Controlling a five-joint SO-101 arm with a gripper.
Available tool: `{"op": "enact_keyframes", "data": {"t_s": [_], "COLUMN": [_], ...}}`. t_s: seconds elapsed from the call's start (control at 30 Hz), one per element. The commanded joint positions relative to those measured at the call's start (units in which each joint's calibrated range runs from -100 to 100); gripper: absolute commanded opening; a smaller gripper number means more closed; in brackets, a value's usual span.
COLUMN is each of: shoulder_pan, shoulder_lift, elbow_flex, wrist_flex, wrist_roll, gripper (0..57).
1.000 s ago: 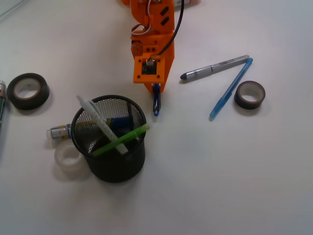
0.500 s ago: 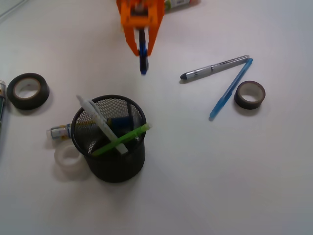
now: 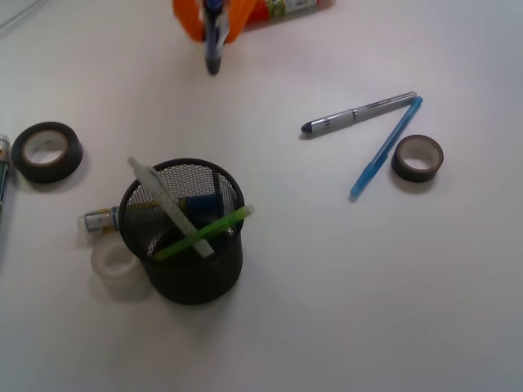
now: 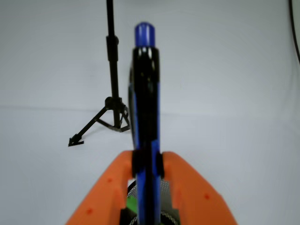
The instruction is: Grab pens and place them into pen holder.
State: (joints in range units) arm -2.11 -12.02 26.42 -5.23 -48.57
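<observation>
Gripping the blue pen point(image 4: 146, 122), our gripper point(image 4: 147, 161) sits clamped at the table's point(image 3: 343, 269) far edge; 2 pens lean in the holder point(image 3: 193, 273).

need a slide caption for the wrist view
Orange end effector clamps an upright dark blue and black stick pen, with a black tripod stand behind.

The gripper point(image 3: 214, 20) is bright orange, clamped on a dark blue pen point(image 4: 146, 117) with glossy black along its body; the pen holder point(image 3: 188, 245) is black wire mesh, with a white pen point(image 3: 167, 204) and a lime green pen point(image 3: 208, 231) inside. On the white table point(image 3: 343, 286) lie a silver-grey pen point(image 3: 359, 113) (dark at one end) and a light blue pen point(image 3: 386, 147); the tape rolls point(image 3: 417, 158) are dark, one roll point(image 3: 110, 263) clear.
</observation>
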Motion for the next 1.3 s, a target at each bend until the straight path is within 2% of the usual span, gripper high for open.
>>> {"op": "enact_keyframes", "data": {"t_s": [0.0,0.33,0.63,0.7,0.8,0.87,1.03,1.27], "shoulder_pan": [0.28,0.73,0.73,0.58,0.50,0.50,-0.32,-4.88], "shoulder_lift": [6.28,23.20,36.63,38.41,38.92,38.84,35.18,13.76], "elbow_flex": [-3.05,-6.03,-19.89,-20.98,-20.89,-20.62,-19.62,-14.55], "wrist_flex": [-13.23,-33.44,-35.46,-35.46,-35.46,-35.19,-31.96,-0.81], "wrist_roll": [-0.10,-1.66,-1.32,-1.27,-1.27,-1.27,0.05,12.01], "gripper": [0.4,0.4,0.8,5.9,17.3,22.2,23.7,23.7]}}
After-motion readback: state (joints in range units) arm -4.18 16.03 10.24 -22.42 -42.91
